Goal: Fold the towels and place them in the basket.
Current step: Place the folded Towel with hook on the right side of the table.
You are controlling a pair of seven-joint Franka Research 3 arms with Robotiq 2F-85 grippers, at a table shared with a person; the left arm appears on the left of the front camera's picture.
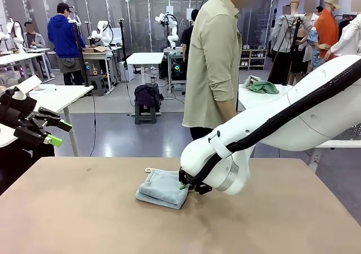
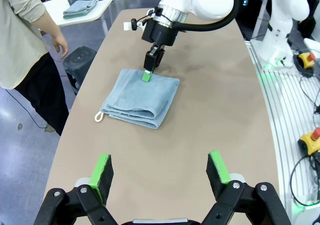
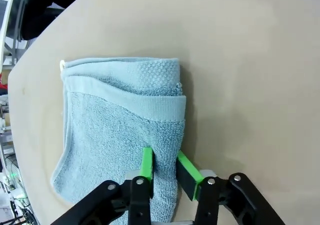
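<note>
Now your right end effector point(image 3: 165, 166) is clamped narrow on the long edge of the folded blue towel point(image 3: 115, 130), mid-desk point(image 1: 84, 220). In your right wrist view, the towel's long axis runs toward 12 o'clock. Your left end effector point(image 2: 160, 172) hangs wide open, farther off.

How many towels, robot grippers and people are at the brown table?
Towels on the brown table: 1, the blue towel
Grippers: 2, the left gripper and the right gripper
People: 1, the person at the far side
Total: 4
</note>
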